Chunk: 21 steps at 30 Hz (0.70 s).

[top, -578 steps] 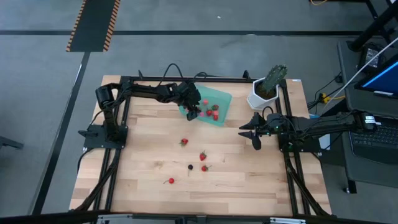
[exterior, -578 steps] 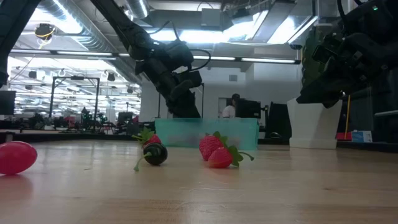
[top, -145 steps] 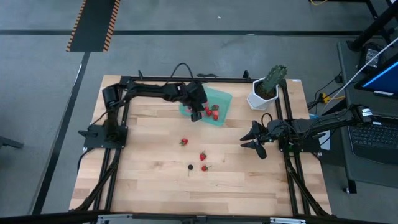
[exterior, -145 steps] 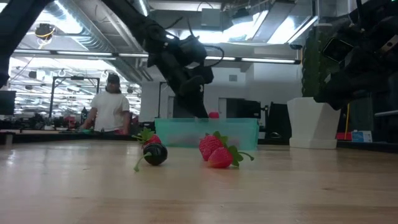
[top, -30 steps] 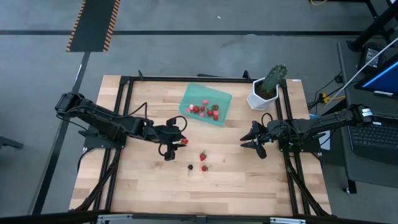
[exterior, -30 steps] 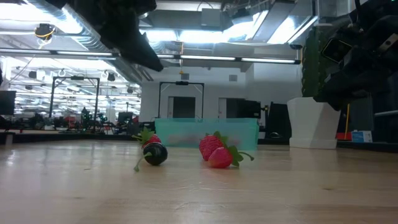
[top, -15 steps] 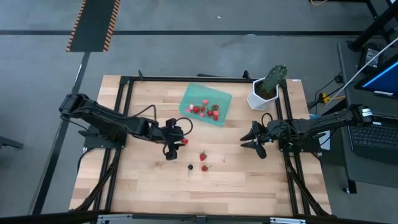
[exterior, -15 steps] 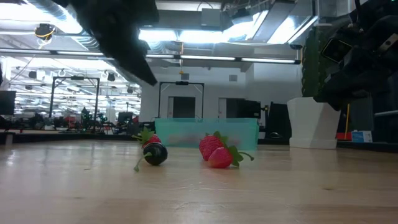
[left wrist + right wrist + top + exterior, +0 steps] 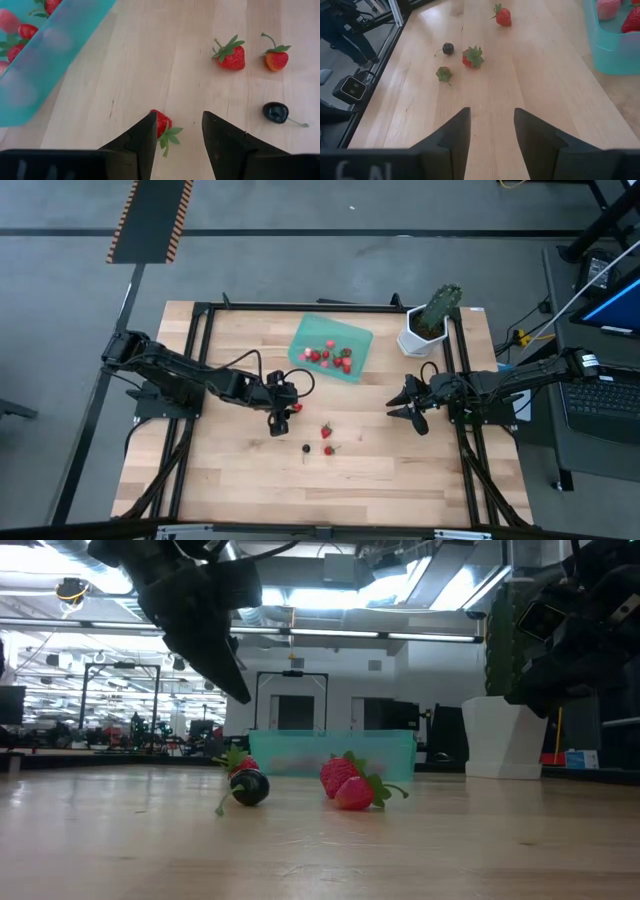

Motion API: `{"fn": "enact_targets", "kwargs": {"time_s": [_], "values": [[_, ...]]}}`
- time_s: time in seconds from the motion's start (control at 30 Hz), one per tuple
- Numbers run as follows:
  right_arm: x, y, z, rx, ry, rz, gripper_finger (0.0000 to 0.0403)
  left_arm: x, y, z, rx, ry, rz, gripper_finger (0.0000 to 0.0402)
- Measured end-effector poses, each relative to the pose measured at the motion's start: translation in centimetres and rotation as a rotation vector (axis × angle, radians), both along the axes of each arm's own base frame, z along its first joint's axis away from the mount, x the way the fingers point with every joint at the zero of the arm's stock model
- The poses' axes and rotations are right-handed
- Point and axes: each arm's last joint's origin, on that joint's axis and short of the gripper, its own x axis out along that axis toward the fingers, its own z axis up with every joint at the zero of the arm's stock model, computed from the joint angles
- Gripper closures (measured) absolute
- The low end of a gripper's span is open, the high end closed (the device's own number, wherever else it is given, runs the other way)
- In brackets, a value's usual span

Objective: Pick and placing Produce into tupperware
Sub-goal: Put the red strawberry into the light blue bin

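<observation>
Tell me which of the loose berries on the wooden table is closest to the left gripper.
The red strawberry with green leaves lying alone just before the open left gripper. The other two red strawberries and the dark berry lie farther away.

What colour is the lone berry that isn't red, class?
Blackish, the dark berry; the left wrist view shows it best.

The tupperware [image 9: 331, 348] sits at the table's [image 9: 240, 480] far middle, berries inside. The potted plant [image 9: 428, 322] stands to its right. Nearer, four loose pieces lie mid-table: one strawberry [image 9: 297, 407] leftmost, two strawberries [image 9: 326, 431] and a dark berry [image 9: 306, 448] nearer.
</observation>
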Motion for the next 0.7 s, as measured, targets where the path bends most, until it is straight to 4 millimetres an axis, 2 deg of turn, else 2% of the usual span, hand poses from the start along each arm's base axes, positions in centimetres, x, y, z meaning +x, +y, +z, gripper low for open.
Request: {"fn": "enact_targets", "kwargs": {"time_s": [0.3, 0.53, 0.7], "values": [[0.0, 0.0, 0.0, 0.0, 0.0, 0.0, 0.0249, 0.0, 0.1, -0.1, 0.001, 0.011, 0.008, 0.0254], [0.0, 0.0, 0.0, 0.0, -0.001, 0.0, 0.0249, 0.6, 0.2, -2.2, 0.014, 0.089, 0.016, 0.0254], [0.0, 0.0, 0.0, 0.0, -0.001, 0.0, 0.0249, 0.9, 0.6, -2.8, -0.009, 0.105, 0.035, 0.0254]]}}
